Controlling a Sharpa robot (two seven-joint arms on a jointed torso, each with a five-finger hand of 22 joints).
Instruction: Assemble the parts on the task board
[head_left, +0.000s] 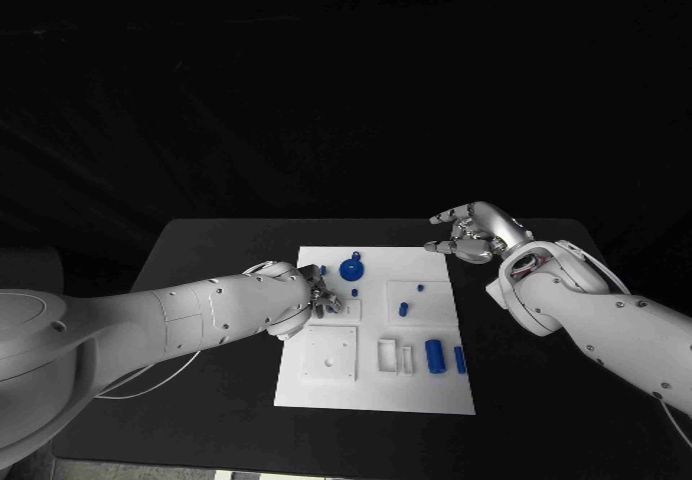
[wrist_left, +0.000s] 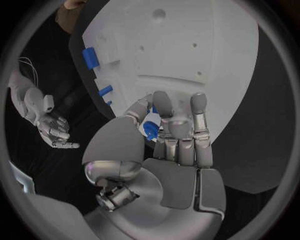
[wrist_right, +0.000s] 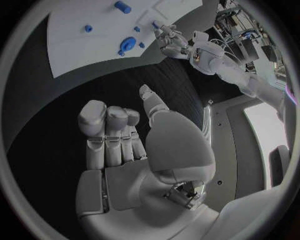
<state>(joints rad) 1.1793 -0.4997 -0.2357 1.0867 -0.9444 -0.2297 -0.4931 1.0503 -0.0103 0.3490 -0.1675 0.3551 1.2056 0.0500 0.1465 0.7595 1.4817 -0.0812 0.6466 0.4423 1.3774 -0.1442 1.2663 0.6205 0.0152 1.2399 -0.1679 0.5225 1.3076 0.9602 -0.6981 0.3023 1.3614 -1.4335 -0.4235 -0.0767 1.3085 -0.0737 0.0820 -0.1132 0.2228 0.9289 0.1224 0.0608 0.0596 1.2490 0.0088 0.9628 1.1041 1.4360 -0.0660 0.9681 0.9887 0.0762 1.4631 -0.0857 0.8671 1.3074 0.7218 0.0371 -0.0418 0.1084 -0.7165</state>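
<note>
Two hands working over the black table (head_left: 216, 250). Left hand (head_left: 306, 292) hovering at the task board's (head_left: 375, 395) left edge, fingers (wrist_left: 164, 107) curling in and pinching a small blue part (wrist_left: 150, 129). Right hand (head_left: 469, 233) hanging off the board's far right corner, fingers half-curled, gripping nothing. Lying on the board: a round blue part (head_left: 352, 268), two small blue parts (head_left: 405, 308) mid-board, two blue cylinders (head_left: 436, 352) beside white blocks (head_left: 392, 354).
</note>
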